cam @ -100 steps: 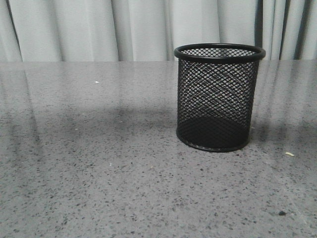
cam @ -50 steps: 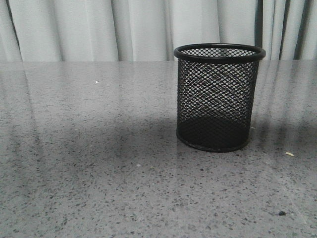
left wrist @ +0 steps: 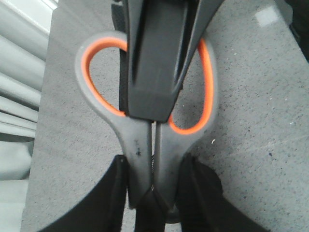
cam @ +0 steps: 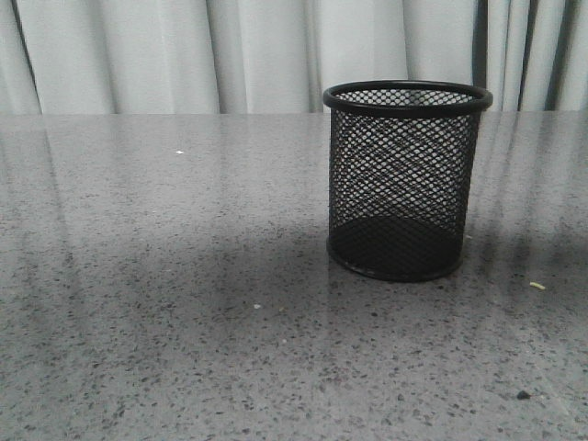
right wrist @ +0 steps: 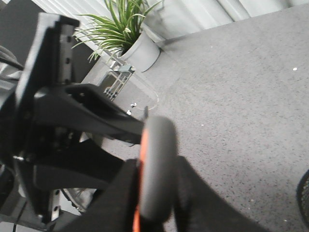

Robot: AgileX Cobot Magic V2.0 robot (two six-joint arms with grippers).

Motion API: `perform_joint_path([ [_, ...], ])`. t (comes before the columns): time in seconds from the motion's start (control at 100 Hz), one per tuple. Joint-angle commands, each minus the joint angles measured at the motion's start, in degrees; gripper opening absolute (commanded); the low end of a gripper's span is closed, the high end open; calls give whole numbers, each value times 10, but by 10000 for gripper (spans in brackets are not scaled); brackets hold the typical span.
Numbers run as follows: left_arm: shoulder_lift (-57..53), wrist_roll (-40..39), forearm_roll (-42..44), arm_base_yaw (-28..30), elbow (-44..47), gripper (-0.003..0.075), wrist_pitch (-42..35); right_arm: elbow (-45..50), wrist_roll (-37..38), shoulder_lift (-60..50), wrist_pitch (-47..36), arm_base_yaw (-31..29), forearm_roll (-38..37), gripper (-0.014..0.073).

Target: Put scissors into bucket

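I see the bucket (cam: 406,180) upright on the grey table (cam: 165,303), nothing in it. Both my jaws are at the scissors (left wrist: 145,140): left gripper (left wrist: 153,193) clenched on the shanks, right gripper (right wrist: 154,203) closing on a handle loop.

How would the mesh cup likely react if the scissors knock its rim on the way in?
The bucket looks like thin wire mesh, so probably light. It stands tall on a glossy table, so it may slide or tip. It holds nothing that would weigh it down.
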Motion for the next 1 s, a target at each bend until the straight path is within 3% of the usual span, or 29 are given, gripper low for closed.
perform_joint_path([
  [0.0,-19,-6,-60,-6,-19,22,-48,-18,-7,-2,-10,-1,24,-74],
  [0.09,-19,-6,-64,-6,-19,157,-40,-18,-7,-2,-9,-1,24,-74],
  [0.24,-24,-6,-63,-6,-19,468,-38,-18,-7,-2,-7,-1,24,-74],
  [0.29,-29,-6,-63,-6,-19,519,-41,-18,-14,-2,-7,-1,21,-74],
  [0.46,-56,-6,-40,0,-19,489,-50,-56,-23,-2,-8,-1,-103,-55],
  [0.62,-89,-12,-34,49,-19,431,-52,-140,62,3,-2,-1,-269,-46],
  [0.75,-110,-65,-34,121,-19,419,-67,-222,123,32,73,-1,-386,-46],
  [0.89,-123,-126,-34,199,-19,419,-66,-287,135,86,184,-1,-423,-46],
  [0.99,-126,-150,-34,234,-19,419,-59,-302,140,112,195,-1,-436,-46],
])
